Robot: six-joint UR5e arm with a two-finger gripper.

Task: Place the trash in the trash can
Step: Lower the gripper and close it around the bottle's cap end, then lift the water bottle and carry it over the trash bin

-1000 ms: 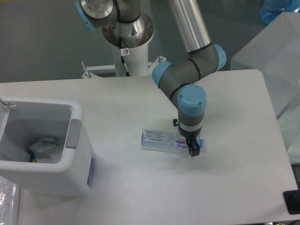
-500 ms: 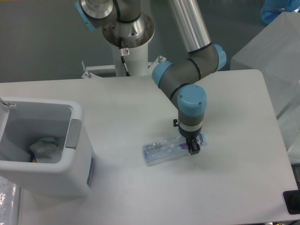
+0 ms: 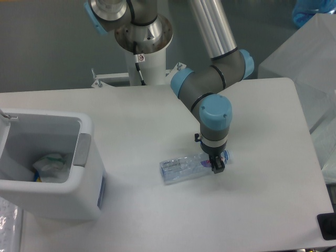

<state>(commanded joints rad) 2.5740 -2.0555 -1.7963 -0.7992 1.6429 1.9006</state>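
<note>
The gripper [image 3: 217, 165] covers the water bottle [image 3: 181, 169] at its labelled end, hiding finger contact. Far left of it, the trash can [image 3: 84, 152] is cropped by the frame edge.

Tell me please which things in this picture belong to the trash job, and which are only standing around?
Belong to the job:
- clear plastic water bottle lying on the table, gripper at its cap end
- crumpled white wrapper, already inside the bin
- white rectangular plastic trash can

Just around:
- translucent plastic box at the right edge
- blue object behind the box
- white table
</note>
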